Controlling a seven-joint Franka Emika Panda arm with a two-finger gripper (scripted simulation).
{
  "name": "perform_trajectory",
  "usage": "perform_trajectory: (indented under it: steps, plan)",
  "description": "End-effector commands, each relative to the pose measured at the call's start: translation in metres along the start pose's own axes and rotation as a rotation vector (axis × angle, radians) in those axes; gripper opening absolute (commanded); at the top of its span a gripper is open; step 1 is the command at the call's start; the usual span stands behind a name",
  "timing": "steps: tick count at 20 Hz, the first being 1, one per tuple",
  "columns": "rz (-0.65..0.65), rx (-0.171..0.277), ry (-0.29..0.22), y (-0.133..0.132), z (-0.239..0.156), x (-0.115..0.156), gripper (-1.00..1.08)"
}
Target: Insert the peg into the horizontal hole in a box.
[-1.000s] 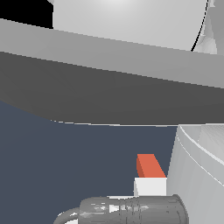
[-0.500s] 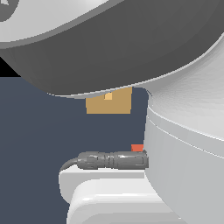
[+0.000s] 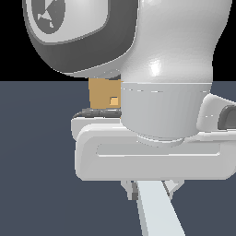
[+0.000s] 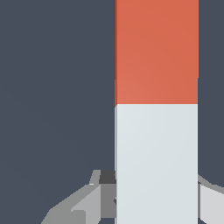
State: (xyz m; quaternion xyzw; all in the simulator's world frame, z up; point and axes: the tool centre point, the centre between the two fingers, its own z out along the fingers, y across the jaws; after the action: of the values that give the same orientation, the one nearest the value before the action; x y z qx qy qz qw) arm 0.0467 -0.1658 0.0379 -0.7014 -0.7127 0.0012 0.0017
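The peg [image 4: 156, 109] fills the wrist view, its orange-red half farther from the hand and its white half between the fingers. My gripper [image 4: 155, 205] is shut on the white half, with a grey finger [image 4: 94, 202] pressed against each side. In the exterior view the white end of the peg [image 3: 156, 209] sticks out below the hand, between the gripper [image 3: 150, 188] fingers. The tan box [image 3: 102, 93] stands behind the arm, largely hidden by it. Its small lighter square hole [image 3: 114, 101] shows at the edge of the wrist.
The arm's white and grey links [image 3: 156, 69] fill most of the exterior view and block the area around the box. The dark blue-grey floor [image 3: 37, 161] lies all around.
The arm has lifted, and the hand now holds the peg with the white end sticking out beneath it. More of the box and its hole shows than before.
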Motion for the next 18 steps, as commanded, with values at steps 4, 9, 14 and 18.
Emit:
perform_trajectory:
  steps: [4,9,14,18]
  plan:
    - [-0.003,-0.004,-0.001,-0.014,-0.015,0.059,-1.00]
    - [-0.005,-0.004,-0.001,-0.028,-0.028,0.117,-1.00]
    - [-0.007,-0.004,-0.001,-0.041,-0.040,0.172,-1.00]
    - [-0.007,-0.004,-0.001,-0.049,-0.048,0.210,-1.00]
